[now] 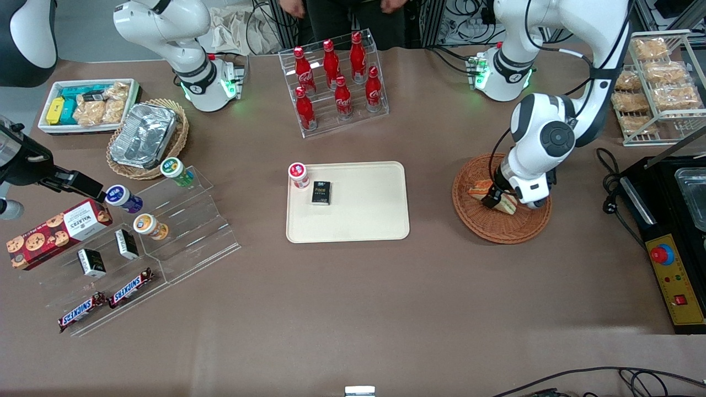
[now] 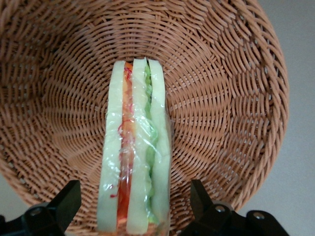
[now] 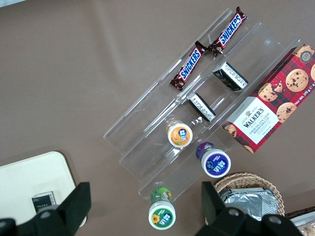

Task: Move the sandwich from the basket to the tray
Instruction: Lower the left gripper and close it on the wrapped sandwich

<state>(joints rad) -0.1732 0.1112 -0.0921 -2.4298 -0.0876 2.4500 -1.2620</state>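
Above the sandwich (image 2: 135, 147) with fingers spread and not yet touching, the gripper (image 2: 135, 216) is still coming down toward the basket (image 2: 236, 73); grasp step, so closing comes next, then carrying toward the tray (image 1: 364, 220)

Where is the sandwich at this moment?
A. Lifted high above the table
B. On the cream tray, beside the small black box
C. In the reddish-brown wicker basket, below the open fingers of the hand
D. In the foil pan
C: the sandwich lies in the basket, and the hand is open above it.
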